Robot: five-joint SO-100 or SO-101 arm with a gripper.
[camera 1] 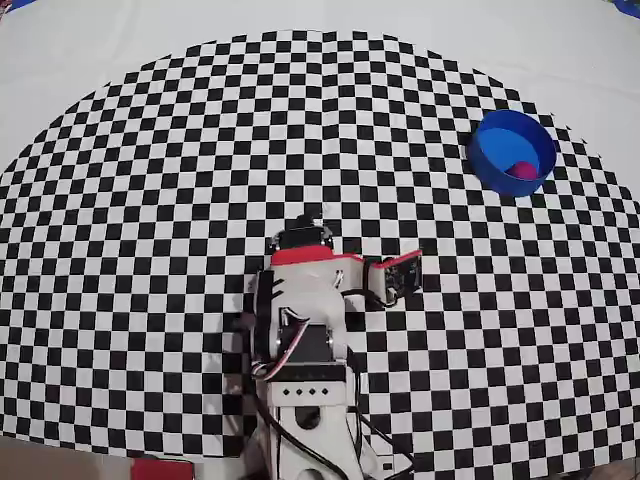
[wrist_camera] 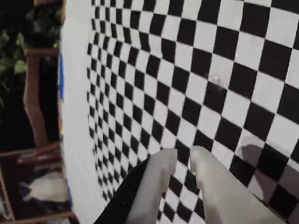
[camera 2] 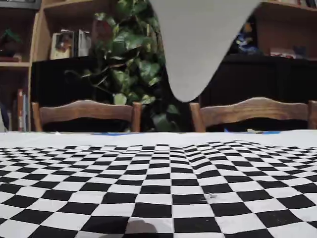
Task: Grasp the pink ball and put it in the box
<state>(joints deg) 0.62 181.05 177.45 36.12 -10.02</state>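
- Checkerboard cloth covers the table in the overhead view, and the box, a round blue container with low walls, stands on it near the cloth's upper right edge.
- The pink ball lies inside the box, against the part of the wall nearest the bottom edge of the overhead view.
- The arm sits folded over its base at the lower middle of the cloth, well apart from the box, down and to the left of it.
- In the wrist view the hand enters from the bottom edge; its two pale fingers stand close together with only a thin gap between the tips, and nothing is pinched between them.
- Below the fingers in that view is bare checkered cloth; the box does not show there.
- The fixed view looks low across the cloth toward two wooden chairs, a leafy plant and dark shelves behind them.
- A pale, blurred shape hangs from the top edge of that view; what it is cannot be told.
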